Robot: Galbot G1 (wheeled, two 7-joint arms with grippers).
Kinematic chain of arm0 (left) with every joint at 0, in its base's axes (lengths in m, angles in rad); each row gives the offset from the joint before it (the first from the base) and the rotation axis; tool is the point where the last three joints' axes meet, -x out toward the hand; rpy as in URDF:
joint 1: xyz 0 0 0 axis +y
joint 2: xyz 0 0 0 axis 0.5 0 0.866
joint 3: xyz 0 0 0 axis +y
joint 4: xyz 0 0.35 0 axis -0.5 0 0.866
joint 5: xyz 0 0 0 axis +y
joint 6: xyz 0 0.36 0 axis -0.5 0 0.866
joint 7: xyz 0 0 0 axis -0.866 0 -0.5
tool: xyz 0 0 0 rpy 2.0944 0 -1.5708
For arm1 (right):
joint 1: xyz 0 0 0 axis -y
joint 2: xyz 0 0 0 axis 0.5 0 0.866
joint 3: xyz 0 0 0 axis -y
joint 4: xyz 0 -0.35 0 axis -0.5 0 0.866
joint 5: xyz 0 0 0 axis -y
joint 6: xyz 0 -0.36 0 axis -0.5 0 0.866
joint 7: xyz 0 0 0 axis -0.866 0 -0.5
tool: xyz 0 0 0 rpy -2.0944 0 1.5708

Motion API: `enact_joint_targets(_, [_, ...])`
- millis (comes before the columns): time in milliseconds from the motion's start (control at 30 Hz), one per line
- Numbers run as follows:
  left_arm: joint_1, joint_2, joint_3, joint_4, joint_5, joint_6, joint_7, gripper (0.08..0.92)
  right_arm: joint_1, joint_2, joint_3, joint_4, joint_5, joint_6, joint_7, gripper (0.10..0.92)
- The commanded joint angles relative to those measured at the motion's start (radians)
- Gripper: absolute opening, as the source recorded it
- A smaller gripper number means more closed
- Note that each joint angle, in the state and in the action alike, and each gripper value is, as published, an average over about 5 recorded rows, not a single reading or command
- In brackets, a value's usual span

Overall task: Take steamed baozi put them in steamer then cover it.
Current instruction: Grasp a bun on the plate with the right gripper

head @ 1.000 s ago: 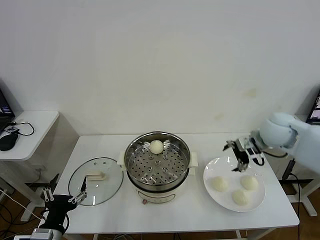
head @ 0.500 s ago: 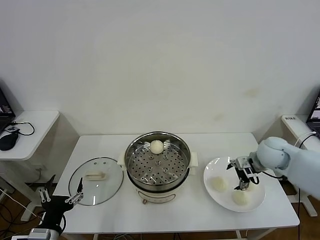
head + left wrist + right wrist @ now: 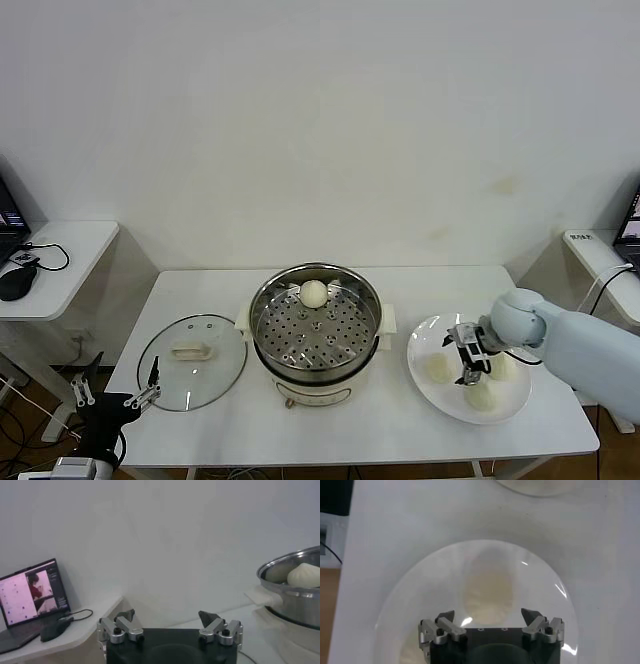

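The steamer point(image 3: 315, 325) stands mid-table with one baozi point(image 3: 313, 293) on its perforated floor; both also show in the left wrist view, the steamer point(image 3: 292, 587) and the baozi point(image 3: 305, 575). Three baozi lie on a white plate point(image 3: 420, 345) at the right: left point(image 3: 438, 368), front point(image 3: 480, 395), right point(image 3: 503, 365). My right gripper point(image 3: 468, 358) is open, low over the plate among them. In the right wrist view it point(image 3: 488, 617) is open, with a baozi point(image 3: 487, 592) just ahead of the jaws. The cover point(image 3: 192, 348) lies flat left of the steamer. My left gripper point(image 3: 115, 410) is open and empty, raised at the table's front left corner.
A side table point(image 3: 60, 260) with a mouse point(image 3: 15, 283) stands at the far left; a laptop point(image 3: 32, 597) sits on it. A white wall is behind the table. Bare tabletop lies in front of the steamer and the plate.
My right gripper has come down and moved left over the plate, from above its far edge to low among the baozi. My left gripper has sunk a little lower.
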Motion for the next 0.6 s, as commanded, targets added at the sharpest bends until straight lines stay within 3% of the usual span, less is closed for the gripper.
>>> enact_joint_targets(33, [0.001,0.000,-0.002,0.002,0.000,-0.001,0.000,0.823,-0.041,0.103,0.025,-0.089,-0.028,0.001,0.012,0.823])
enact_joint_targets(267, [0.000,-0.003,-0.003,0.002,0.000,-0.001,-0.001,0.823,-0.027,0.097,0.015,-0.081,-0.030,-0.010,-0.012,0.794])
enact_joint_targets(600, [-0.002,-0.002,-0.004,0.002,-0.002,-0.002,-0.001,0.823,0.170,0.005,-0.037,-0.008,0.041,-0.025,-0.097,0.614])
